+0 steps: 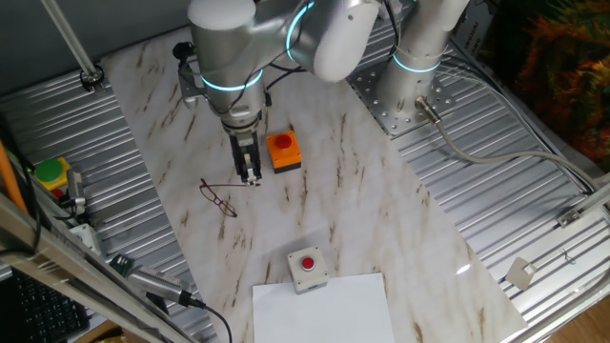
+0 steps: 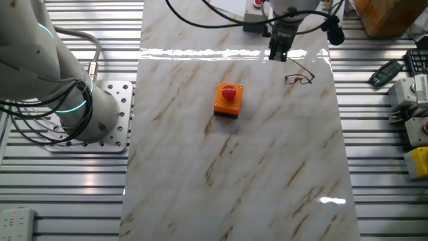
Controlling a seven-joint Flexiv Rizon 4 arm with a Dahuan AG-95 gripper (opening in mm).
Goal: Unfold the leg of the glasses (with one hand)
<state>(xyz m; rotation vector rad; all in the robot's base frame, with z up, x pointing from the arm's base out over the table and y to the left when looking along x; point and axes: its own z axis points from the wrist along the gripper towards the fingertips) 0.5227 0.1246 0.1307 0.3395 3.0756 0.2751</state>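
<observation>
Gripping the glasses leg, pincer mid-table.

A robotics lab or test cell. Shown by the silver-grey robot arm with glowing cyan joint rings, bolted through a perforated metal base plate onto a ribbed aluminium bench overlaid with a marble-patterned board. Also by the orange box with a red emergency-stop button, a grey box with a red button, loose black cables and a black keyboard.
</observation>
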